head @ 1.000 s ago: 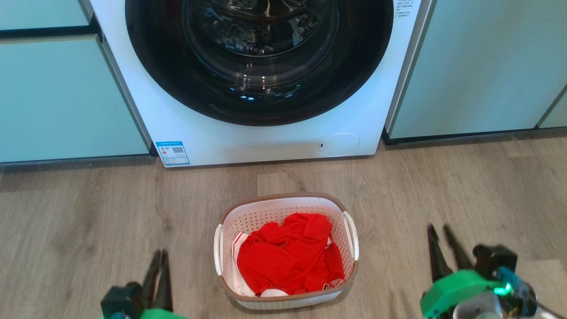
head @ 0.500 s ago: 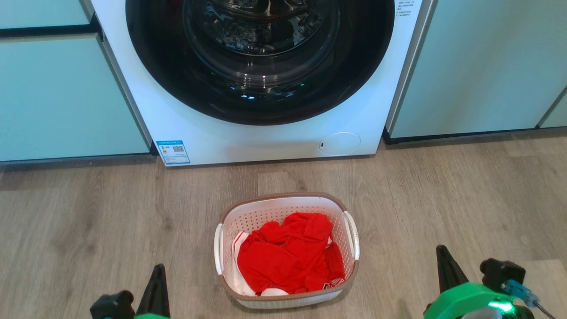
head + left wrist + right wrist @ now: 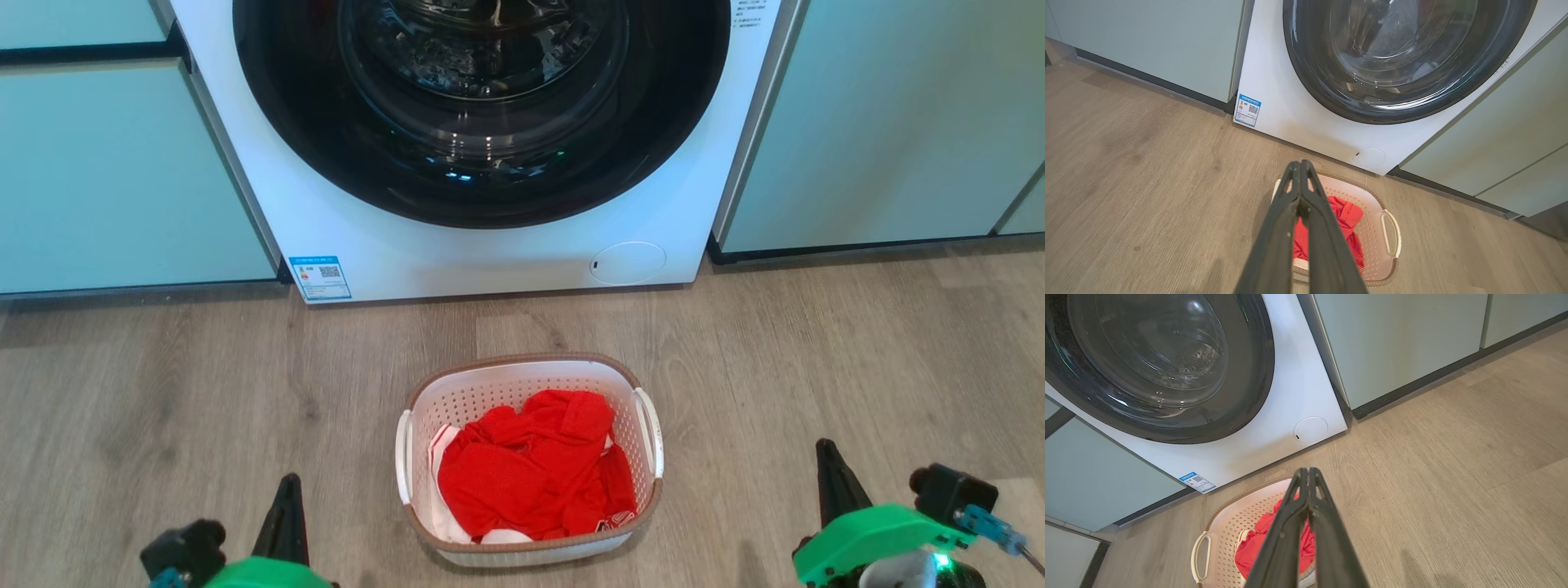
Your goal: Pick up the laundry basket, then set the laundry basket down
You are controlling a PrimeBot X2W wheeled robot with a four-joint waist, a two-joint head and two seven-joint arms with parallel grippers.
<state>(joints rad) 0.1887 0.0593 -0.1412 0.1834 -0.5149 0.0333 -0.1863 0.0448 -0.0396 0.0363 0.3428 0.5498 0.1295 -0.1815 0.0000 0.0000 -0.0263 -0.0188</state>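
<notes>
The laundry basket (image 3: 490, 392) rests on the wood floor before the washing machine, white and perforated with a brown rim and a white handle on each side. Red clothes (image 3: 531, 474) fill it. My left gripper (image 3: 286, 487) is shut and empty at the lower left, well clear of the basket's left handle (image 3: 402, 457). My right gripper (image 3: 826, 453) is shut and empty at the lower right, apart from the right handle (image 3: 651, 431). Both wrist views look down past pressed-together fingers, the left gripper (image 3: 1300, 165) and the right gripper (image 3: 1306, 471), with the basket (image 3: 1372, 228) (image 3: 1224, 526) partly behind them.
A white front-loading washing machine (image 3: 490, 253) with a dark round door (image 3: 482, 106) stands just beyond the basket. Pale green cabinets (image 3: 122, 171) (image 3: 890, 122) flank it. Bare wood floor (image 3: 163, 392) stretches on both sides of the basket.
Both grippers have drawn back toward the bottom edge, and the right gripper's fingers have come together. The basket stays where it was.
</notes>
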